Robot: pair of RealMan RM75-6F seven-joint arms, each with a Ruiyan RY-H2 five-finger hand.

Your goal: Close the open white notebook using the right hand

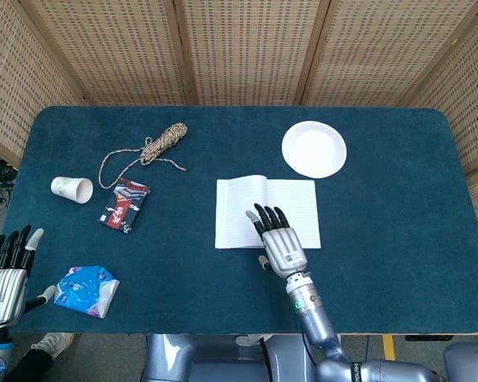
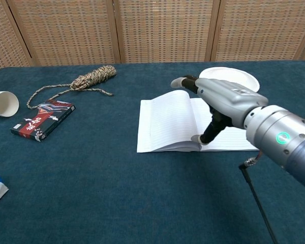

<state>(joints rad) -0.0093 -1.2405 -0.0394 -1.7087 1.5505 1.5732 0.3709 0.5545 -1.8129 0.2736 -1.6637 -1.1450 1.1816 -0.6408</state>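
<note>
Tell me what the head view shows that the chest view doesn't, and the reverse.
Only the head view shows the left hand, open at the near left table edge, and the whole blue-white packet beside it. Only the chest view gives a side view of the thumb tip down at the near edge of the notebook, by the spine, under the raised right hand. Both show the notebook open, the paper plate, rope, paper cup and red-black box.

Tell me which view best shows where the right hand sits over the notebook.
Head view: from above, the right hand lies open over the notebook's right page near the spine. Chest view shows the hand from the side, hiding much of that page.
</note>
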